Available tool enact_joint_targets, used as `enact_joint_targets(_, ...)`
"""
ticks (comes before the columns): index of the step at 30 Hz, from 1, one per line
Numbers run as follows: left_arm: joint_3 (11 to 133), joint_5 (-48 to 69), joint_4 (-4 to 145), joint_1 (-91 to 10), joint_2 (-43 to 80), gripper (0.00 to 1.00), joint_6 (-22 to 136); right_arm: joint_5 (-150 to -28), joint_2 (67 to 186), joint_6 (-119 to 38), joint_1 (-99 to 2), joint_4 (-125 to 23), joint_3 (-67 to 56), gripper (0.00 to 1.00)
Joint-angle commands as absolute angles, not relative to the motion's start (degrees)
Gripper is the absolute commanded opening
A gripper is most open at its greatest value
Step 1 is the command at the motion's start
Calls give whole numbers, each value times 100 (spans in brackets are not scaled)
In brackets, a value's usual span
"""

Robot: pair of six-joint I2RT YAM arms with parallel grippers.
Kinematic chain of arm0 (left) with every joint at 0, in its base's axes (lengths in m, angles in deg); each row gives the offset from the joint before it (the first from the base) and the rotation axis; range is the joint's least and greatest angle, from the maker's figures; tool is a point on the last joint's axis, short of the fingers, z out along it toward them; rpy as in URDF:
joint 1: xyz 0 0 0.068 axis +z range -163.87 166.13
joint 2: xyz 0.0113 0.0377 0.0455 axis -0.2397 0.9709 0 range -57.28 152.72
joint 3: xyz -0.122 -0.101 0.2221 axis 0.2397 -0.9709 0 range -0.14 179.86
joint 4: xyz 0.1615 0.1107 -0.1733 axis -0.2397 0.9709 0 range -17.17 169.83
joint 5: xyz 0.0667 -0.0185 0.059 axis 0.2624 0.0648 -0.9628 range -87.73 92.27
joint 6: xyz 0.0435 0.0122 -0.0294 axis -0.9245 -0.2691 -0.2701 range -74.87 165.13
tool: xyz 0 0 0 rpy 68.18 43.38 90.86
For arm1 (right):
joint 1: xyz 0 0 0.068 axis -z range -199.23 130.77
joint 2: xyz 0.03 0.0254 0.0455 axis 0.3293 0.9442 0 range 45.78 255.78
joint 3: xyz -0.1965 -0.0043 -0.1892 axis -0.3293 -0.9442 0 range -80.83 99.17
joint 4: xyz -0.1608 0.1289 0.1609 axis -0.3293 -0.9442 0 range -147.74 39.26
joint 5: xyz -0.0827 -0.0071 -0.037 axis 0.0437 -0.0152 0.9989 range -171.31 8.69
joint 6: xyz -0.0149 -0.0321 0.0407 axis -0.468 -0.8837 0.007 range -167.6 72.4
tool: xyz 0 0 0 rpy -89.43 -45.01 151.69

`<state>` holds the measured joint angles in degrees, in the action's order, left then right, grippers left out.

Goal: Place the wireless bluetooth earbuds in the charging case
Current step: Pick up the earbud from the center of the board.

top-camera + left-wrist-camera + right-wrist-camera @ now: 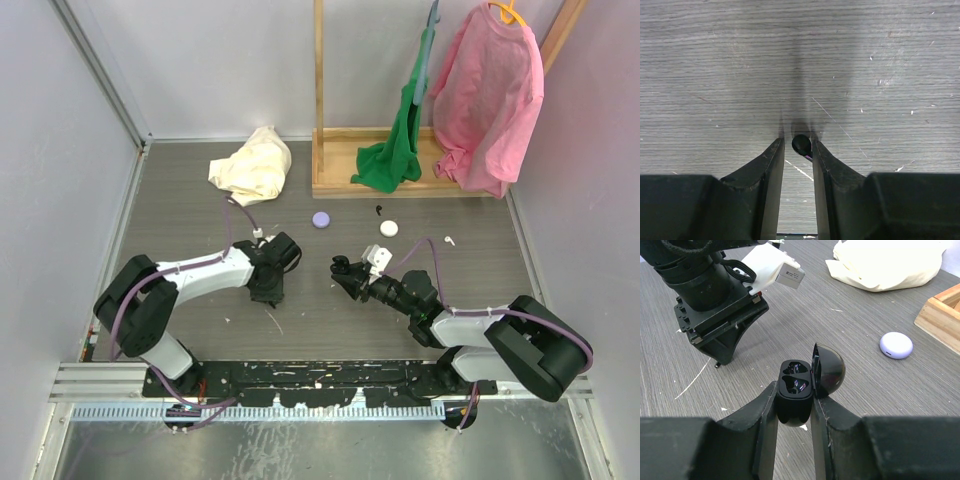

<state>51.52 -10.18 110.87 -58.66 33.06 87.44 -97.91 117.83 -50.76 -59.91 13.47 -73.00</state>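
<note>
Above the grey table [875, 400], right tool [795, 389] grips the open charging case [796, 405].

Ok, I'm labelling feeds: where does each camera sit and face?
Top external: above, behind the arms, looking down; both show.
Left wrist: on left arm, facing straight down; its jaws flank an earbud.
Right wrist: on right arm, looking across the table; its jaws clamp the open charging case.
Shared: top and right wrist both show the lilac case.

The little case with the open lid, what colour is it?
The charging case is shiny black; the right wrist view shows it best.
</note>
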Motion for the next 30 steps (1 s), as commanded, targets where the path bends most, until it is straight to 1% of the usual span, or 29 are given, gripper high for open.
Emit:
enact_joint_targets(1,5368,-951,11042,-5889,3333,30,8573,-9844,11803,-5122,-5981,1598,-7160,1)
enact_joint_targets(8,5397,-885,11170,-5895,3318,27,8522,-9845,11790,-5117,-5982,1591,-7161,1)
enact_joint_targets(16,5228,-892,11379,-5892,3146,34,8530,-9854,11785,-5110,-5982,1582,-7152,1)
enact_joint_targets(30,5240,-1022,11601,-5887,2898,34,8552,-9854,11787,-5094,-5978,1580,-7156,1)
